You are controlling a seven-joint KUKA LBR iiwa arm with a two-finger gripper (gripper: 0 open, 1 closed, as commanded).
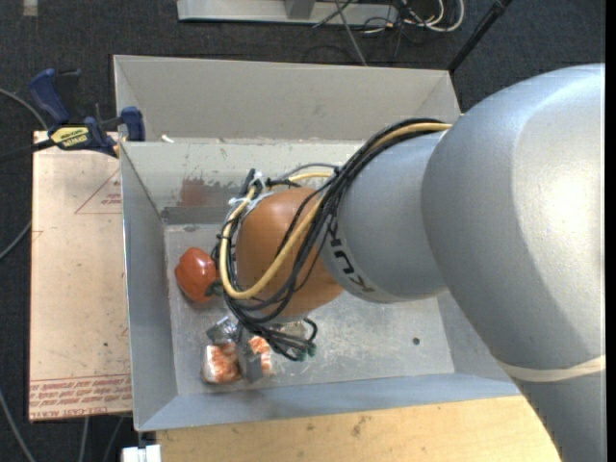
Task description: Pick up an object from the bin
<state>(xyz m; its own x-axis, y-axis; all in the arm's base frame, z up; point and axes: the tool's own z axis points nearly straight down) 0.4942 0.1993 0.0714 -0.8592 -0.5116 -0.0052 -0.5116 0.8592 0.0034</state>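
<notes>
Low in the near-left corner of the bin, jaws just above or against a crinkled orange-and-silver packet lying on the floor close to the near wall. Impossible to tell how far open, or whether closed on anything: hidden under the orange cover and the looped cables. No sign of the packet raised off the floor. Just beyond it, near the left wall, a round red thing, apart from the packet.

Likely troubles from here:
- Closing on a loose edge of crinkled foil only, then losing it on the lift through slip or tearing.
- Pressing the packet flat into the corner instead of gripping it, given so little room beside the walls.
- Scraping the near wall on the way up.
- Snagging slack cable on the packet, or nudging the red thing aside.
</notes>
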